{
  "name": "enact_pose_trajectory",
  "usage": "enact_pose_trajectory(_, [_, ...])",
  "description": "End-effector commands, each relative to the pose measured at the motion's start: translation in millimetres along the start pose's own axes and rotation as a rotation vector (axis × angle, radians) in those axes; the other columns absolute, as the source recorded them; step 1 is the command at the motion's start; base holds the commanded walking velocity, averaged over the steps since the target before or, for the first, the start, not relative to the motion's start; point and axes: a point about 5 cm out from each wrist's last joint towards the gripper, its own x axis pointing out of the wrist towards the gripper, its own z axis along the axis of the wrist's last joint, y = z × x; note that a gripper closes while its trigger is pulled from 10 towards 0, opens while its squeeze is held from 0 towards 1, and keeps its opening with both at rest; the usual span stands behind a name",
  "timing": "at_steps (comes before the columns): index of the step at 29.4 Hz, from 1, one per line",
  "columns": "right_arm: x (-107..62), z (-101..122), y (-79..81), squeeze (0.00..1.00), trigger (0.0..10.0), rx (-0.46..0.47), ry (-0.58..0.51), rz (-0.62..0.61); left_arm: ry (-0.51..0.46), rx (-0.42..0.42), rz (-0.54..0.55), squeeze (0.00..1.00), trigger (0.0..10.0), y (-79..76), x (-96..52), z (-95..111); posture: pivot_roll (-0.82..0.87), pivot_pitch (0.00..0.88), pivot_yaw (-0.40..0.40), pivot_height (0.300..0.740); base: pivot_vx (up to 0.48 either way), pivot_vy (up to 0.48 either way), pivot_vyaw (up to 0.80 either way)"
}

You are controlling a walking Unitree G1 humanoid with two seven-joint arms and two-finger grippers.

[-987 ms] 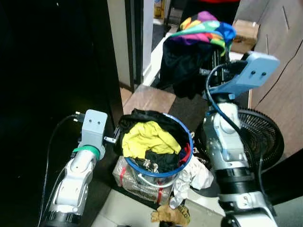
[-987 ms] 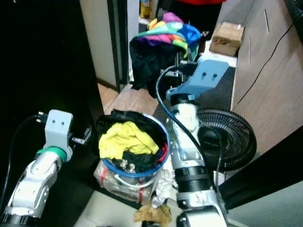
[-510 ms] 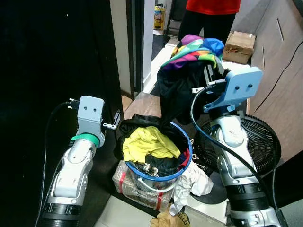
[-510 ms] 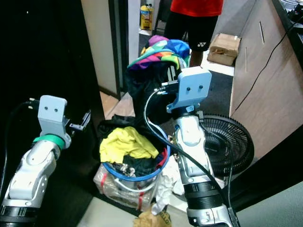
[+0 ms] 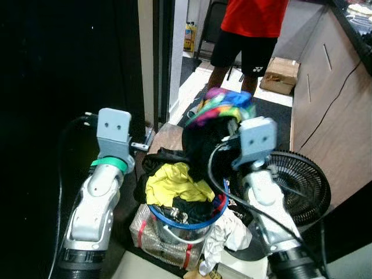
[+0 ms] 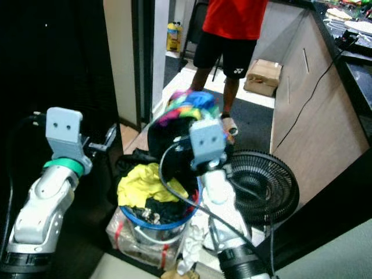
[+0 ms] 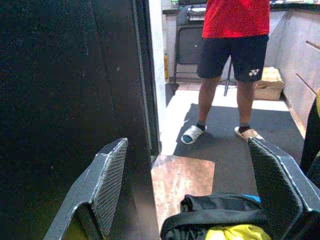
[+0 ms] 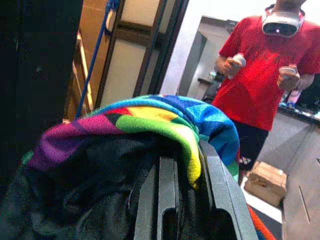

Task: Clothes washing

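Beyond the doorway a person (image 5: pixel 254 29) stands, while the right gripper (image 8: pixel 172 172) pinches a rainbow garment (image 5: pixel 221 107) above the still-full basket (image 5: pixel 189 218); the left gripper (image 7: pixel 192 192), spread, holds nothing.

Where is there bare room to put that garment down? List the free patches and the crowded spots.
Free: the brown floor panel between the dark door frame and the dark mat; the mat itself, short of the person. Crowded: the blue-rimmed basket, heaped with clothes, with the fan beside it. The right gripper grips the multicoloured garment; the left gripper hangs open.

No readable text; only a small white logo (image 7: pixel 253 73) on the person's black shorts (image 7: pixel 232 54), too small to read.
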Motion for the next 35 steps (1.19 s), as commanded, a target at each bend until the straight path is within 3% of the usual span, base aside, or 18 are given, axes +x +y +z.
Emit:
enact_pose_trajectory(1, [4.1,-1,-4.5,0.00,10.0,0.014,0.008,-0.025,0.007,-0.015,-0.009,0.00,10.0,-9.5,-1.4,-6,0.16,0.000,-0.069,0.740,0.000,0.000,0.00])
enact_pose_trajectory(9, [7.4,-2,-8.9,0.00,10.0,0.020,0.022,-0.050,-0.006,-0.040,-0.028,0.00,10.0,-18.2,6.0,-4,0.13,0.000,-0.054,0.740,0.000,0.000,0.00])
enact_pose_trajectory(18, [-3.1,-8,-11.0,0.00,10.0,-0.020,0.031,-0.101,0.019,-0.036,-0.075,0.00,10.0,-21.3,9.3,-6,0.09,0.000,0.027,0.740,0.000,0.000,0.00])
enact_pose_trajectory(22, [-4.1,-9,-10.9,0.00,10.0,-0.023,0.031,-0.108,0.022,-0.033,-0.080,0.00,10.0,-21.1,10.0,-7,0.09,0.000,0.027,0.740,0.000,0.000,0.00])
enact_pose_trajectory(23, [-8.0,-11,-11.5,0.00,10.0,-0.029,0.038,-0.119,0.031,-0.035,-0.087,0.00,10.0,-21.2,12.3,-9,0.06,0.000,0.069,0.740,0.000,0.000,0.00])
enact_pose_trajectory(28, [-18.4,-16,-17.8,0.00,10.0,-0.047,0.062,-0.169,0.042,-0.029,-0.128,0.00,10.0,-25.7,19.2,-11,0.04,0.000,0.116,0.740,0.000,0.000,0.00])
enact_pose_trajectory(35, [-21.5,-18,-18.9,0.00,10.0,-0.047,0.070,-0.195,0.037,-0.023,-0.155,0.00,10.0,-28.7,24.8,-8,0.03,0.000,0.128,0.740,0.000,0.000,0.00])
